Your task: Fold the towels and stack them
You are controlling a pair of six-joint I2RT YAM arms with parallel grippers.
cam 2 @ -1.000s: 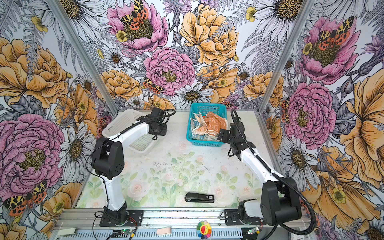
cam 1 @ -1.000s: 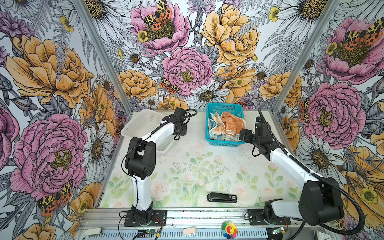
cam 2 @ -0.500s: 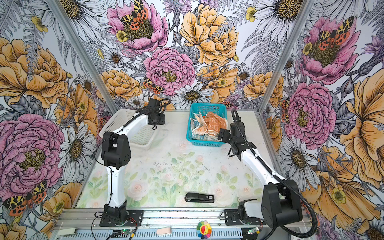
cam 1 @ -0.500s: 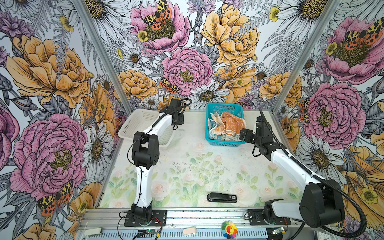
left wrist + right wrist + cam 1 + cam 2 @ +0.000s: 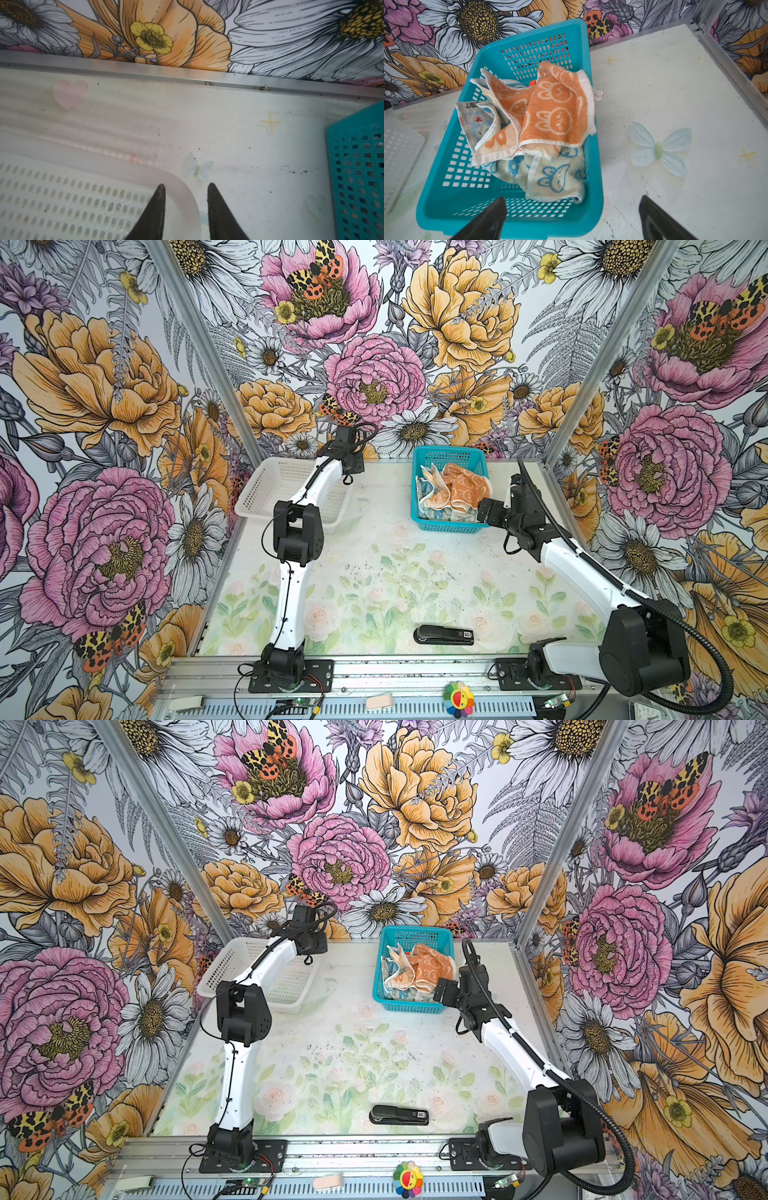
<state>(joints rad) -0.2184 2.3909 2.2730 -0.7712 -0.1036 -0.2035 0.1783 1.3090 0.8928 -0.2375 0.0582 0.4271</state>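
Observation:
Several crumpled towels point(image 5: 453, 489) point(image 5: 415, 969) lie in a teal basket point(image 5: 446, 526) point(image 5: 409, 1006) at the back of the table. An orange bunny towel point(image 5: 556, 108) lies on top, over a cream towel with blue prints point(image 5: 554, 176) and a cream "RABBIT" towel point(image 5: 477, 122). My right gripper point(image 5: 572, 197) point(image 5: 484, 510) stands wide open at the basket's near right corner, one finger over the inside and one over the table. It holds nothing. My left gripper point(image 5: 186, 185) point(image 5: 353, 464) straddles a corner of the white basket's rim point(image 5: 182, 199), jaws apart, a sliver of table beside one finger.
The white perforated basket point(image 5: 266, 489) point(image 5: 232, 965) sits at the back left against the wall. A black stapler point(image 5: 442, 635) point(image 5: 399, 1115) lies near the front edge. The aluminium rail point(image 5: 187, 76) at the foot of the back wall runs close beyond the left gripper.
The left arm swung its gripper from the white basket's right side back toward the wall, to the basket's far corner. The basket shifted slightly left. The right arm stayed still.

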